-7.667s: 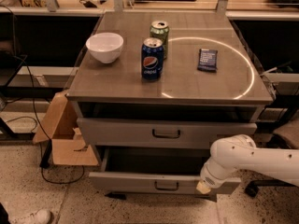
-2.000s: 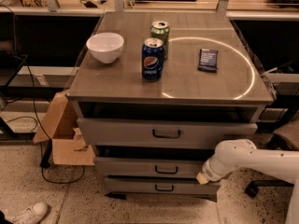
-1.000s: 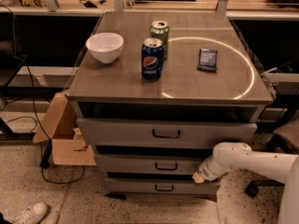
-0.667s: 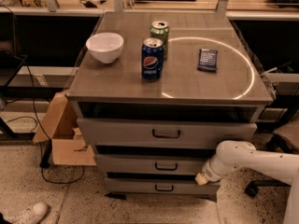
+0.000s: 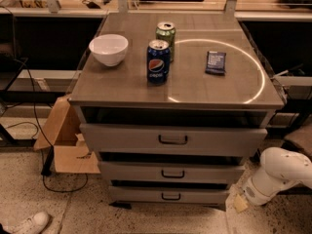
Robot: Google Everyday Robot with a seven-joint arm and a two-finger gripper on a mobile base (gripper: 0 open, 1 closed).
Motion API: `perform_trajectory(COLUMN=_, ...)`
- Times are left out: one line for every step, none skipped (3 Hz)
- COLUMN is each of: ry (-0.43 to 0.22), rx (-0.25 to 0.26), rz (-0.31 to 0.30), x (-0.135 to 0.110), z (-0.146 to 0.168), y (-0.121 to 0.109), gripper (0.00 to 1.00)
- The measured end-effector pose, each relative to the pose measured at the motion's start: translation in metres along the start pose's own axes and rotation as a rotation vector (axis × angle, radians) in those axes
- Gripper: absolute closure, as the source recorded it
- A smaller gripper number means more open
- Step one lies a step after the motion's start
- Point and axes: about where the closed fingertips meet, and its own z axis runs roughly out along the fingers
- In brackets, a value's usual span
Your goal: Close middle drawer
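Observation:
The middle drawer (image 5: 170, 172) is a grey metal drawer with a low front panel and a small dark handle (image 5: 173, 173). It is pushed in, with its front about in line with the taller top drawer (image 5: 173, 139) and the lowest drawer (image 5: 168, 195). My gripper (image 5: 240, 203) is at the end of the white arm (image 5: 275, 174), low at the right. It is beside the cabinet's lower right corner, apart from the middle drawer's front.
On the cabinet top (image 5: 122, 89) stand a white bowl (image 5: 108, 48), a Pepsi can (image 5: 158, 61), a green can (image 5: 165, 34) and a dark packet (image 5: 215, 62). A cardboard box (image 5: 63, 140), cables (image 5: 44, 165) and a shoe (image 5: 29, 223) lie on the floor at the left.
The middle drawer stood pulled out at first and is now pushed in. Over the last second my gripper has drawn back right and down, off the drawer's front.

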Motion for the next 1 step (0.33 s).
perform_trajectory(ry=0.019, rx=-0.008, rz=-0.006, x=0.0029, z=-0.0002, y=0.0033, gripper=0.82)
